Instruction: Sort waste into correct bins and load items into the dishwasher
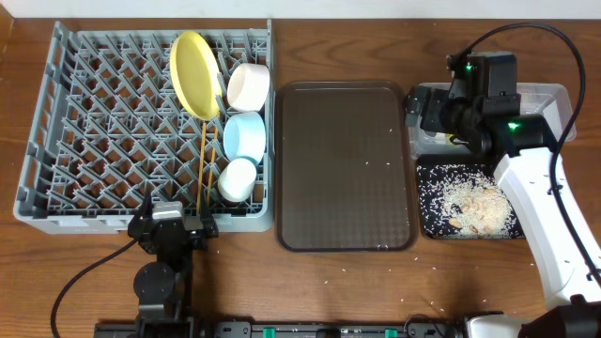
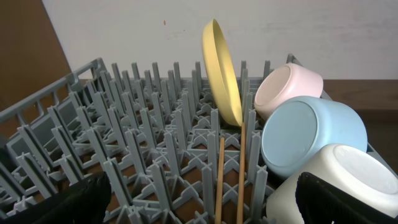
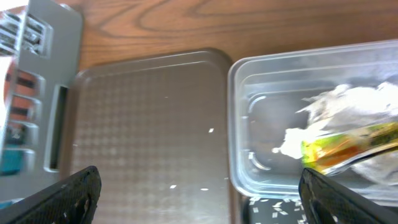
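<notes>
**Both grippers released; dishes in the rack, waste in the bins**

The left gripper (image 2: 208, 200) hovers at the near edge of the grey dish rack (image 1: 94, 122), its black fingers spread wide with nothing gripped. Just ahead of it, the wooden chopsticks (image 2: 230, 180) lie along the pegs. The yellow plate (image 1: 194, 75) stands on edge beyond them. To the plate's right, the white bowl (image 1: 249, 84), light blue bowl (image 1: 244, 134) and white cup (image 1: 238, 178) rest on their sides in a row.

The right gripper (image 3: 205, 199) hangs over the seam between the brown tray (image 1: 343, 169) and the clear tub (image 3: 235, 130), jaws wide apart and empty. The crumpled napkin (image 3: 354, 106) and yellow-green wrapper (image 3: 348, 146) lie inside the tub. Beside it, the black tray (image 1: 427, 225) holds rice grains (image 1: 446, 183) and beige scraps (image 1: 479, 207). A few grains dot the brown tray and the table (image 1: 94, 272).
</notes>
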You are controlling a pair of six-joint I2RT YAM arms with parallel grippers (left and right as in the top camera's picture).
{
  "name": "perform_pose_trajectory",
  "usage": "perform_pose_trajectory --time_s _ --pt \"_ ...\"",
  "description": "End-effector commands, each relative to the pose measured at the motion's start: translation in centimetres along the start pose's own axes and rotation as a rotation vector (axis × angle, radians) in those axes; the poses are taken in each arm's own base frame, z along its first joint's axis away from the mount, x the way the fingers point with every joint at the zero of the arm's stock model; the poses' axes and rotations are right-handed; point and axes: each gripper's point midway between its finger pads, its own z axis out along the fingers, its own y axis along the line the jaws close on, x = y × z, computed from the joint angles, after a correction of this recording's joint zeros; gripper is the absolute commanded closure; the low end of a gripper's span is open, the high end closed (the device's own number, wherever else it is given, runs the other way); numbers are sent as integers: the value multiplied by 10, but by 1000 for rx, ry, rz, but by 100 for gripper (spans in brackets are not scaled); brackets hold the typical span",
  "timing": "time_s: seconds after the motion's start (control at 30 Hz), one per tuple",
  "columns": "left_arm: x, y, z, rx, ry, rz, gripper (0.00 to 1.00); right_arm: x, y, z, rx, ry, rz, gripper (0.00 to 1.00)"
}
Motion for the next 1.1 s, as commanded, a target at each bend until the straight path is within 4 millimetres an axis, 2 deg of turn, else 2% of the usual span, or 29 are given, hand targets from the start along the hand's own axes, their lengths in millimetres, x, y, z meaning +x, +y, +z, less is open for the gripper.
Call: perform_pose_trajectory --time_s 0.0,0.13,0.3,0.43,0.5,0.53,0.67,0.83,0.93,1.07 --pt "19 -1 2 6 48 -1 5 -2 -8 -2 51 -10 -156 1" --pt "19 -1 2 7 48 -1 5 11 -12 -13 56 -18 -267 1" --pt "19 -1 2 7 48 -1 5 25 -24 -36 90 -139 -282 1" --pt "19 -1 2 6 48 -1 5 46 -35 -50 85 -267 -296 1" --pt "19 -1 2 7 48 -1 5 66 -44 -55 81 -312 -289 1" --pt "19 -1 2 6 48 -1 5 78 -49 -56 83 -335 -285 1" --pt "19 -1 2 6 48 -1 5 102 -60 -61 85 -412 -280 1" --pt "19 -1 2 7 48 -2 5 136 -64 -61 35 -484 -282 1" --pt "19 -1 2 7 48 -1 5 146 -67 -59 33 -511 -285 1" --pt "19 -1 2 7 48 -1 5 148 -67 -63 24 -589 -293 1"
